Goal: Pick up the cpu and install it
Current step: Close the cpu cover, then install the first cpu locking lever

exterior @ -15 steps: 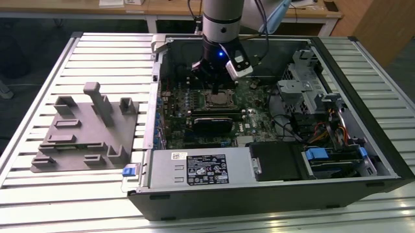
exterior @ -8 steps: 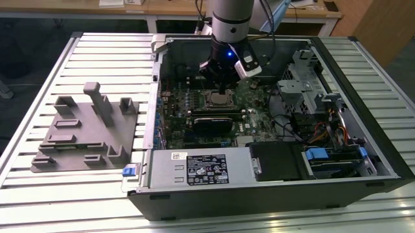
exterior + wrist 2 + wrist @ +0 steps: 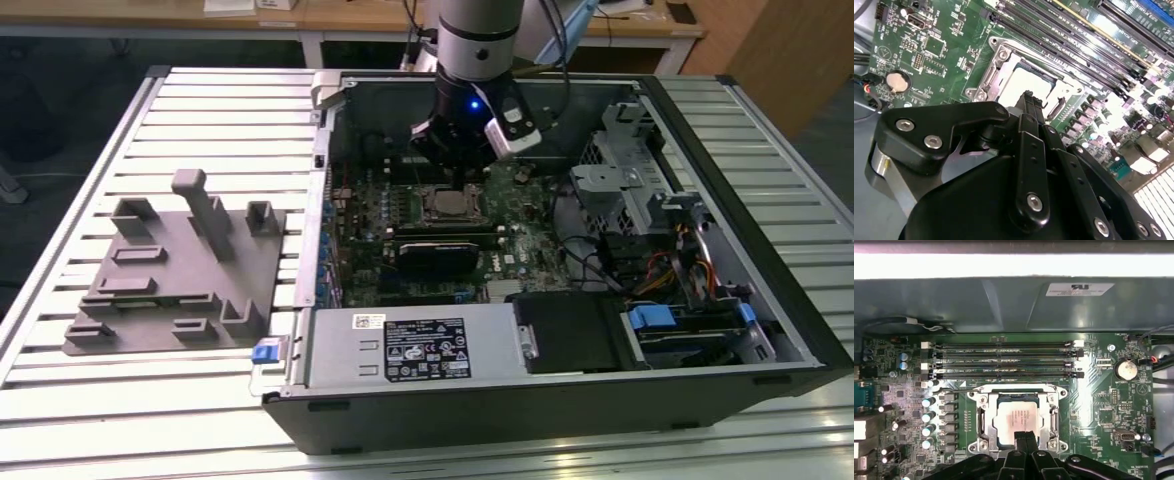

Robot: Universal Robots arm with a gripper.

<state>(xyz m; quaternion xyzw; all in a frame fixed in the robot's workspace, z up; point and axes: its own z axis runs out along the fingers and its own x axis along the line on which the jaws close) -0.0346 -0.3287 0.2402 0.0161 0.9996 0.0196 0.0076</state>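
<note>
The cpu [image 3: 1020,416], a small square chip with a pale silver top, lies flat inside the metal-framed socket [image 3: 979,412] on the green motherboard; it also shows as the cpu [image 3: 1023,82] and the cpu [image 3: 453,203]. My gripper [image 3: 1025,435] hangs just above the cpu's edge, its two black fingers pressed together with nothing between them. In the second wrist view the gripper [image 3: 1028,98] points its joined tips down at the chip. In the exterior view the gripper [image 3: 461,176] stands over the socket inside the open computer case.
A grey fixture [image 3: 174,265] with upright blocks sits on the slatted table at the exterior view's left. Inside the case are memory slots [image 3: 1004,360], a black heatsink-like block [image 3: 434,255], a power supply [image 3: 414,345] and drive bays with cables [image 3: 667,250].
</note>
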